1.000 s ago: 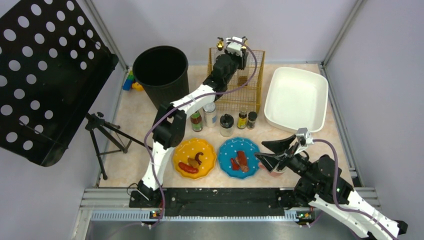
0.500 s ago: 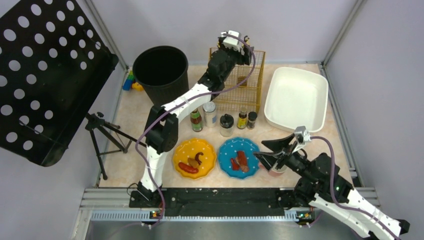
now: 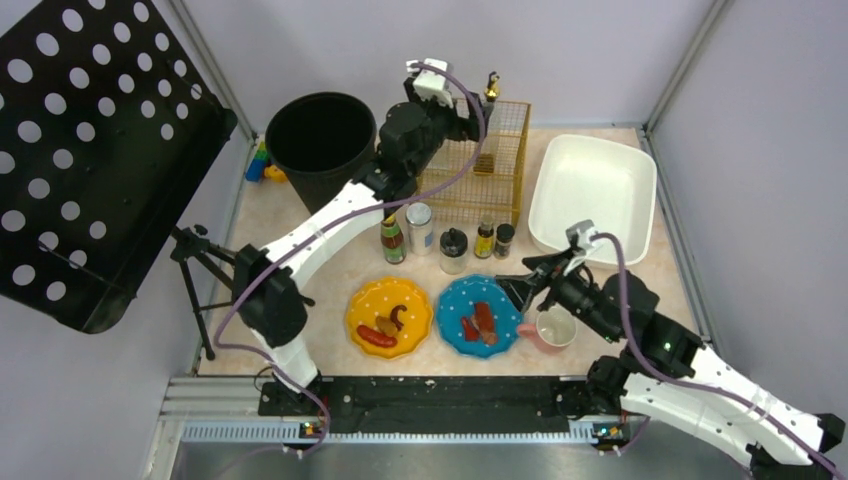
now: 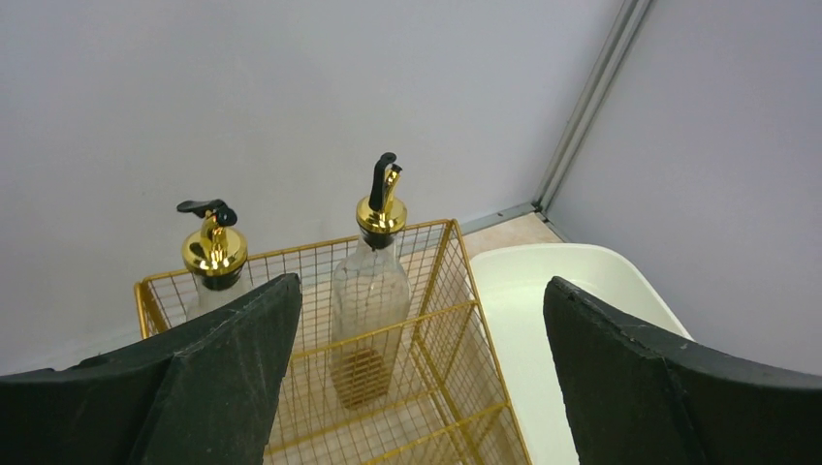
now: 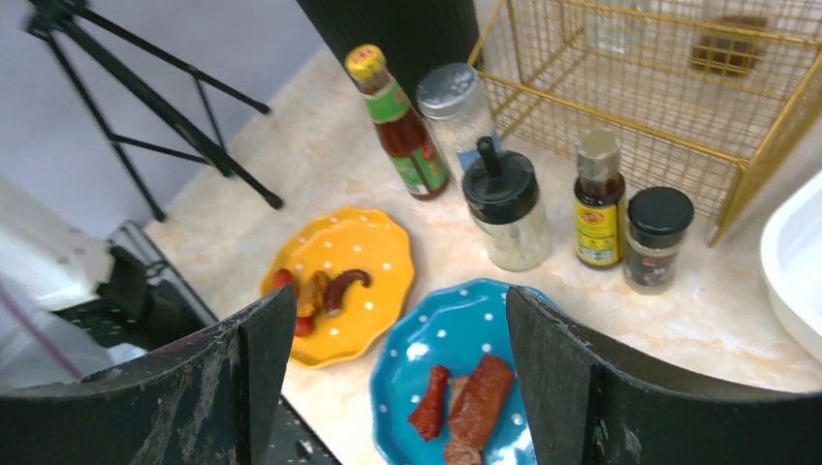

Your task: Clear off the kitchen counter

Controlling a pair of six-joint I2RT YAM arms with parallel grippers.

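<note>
First, nearest you and well in front of the gold wire basket (image 3: 523, 150), your right gripper (image 5: 397, 302) hangs open and empty over the blue plate (image 3: 455, 300), with a pink mug (image 3: 552, 330) just beside that plate. The kitchen counter (image 3: 270, 250), pale marbled stone, runs under the basket to grey walls, with a white tub (image 3: 592, 195) right of the basket and a black bin (image 3: 320, 140) left of it. Above the basket your left gripper (image 4: 422, 286) is spread wide, holding nothing.
</note>
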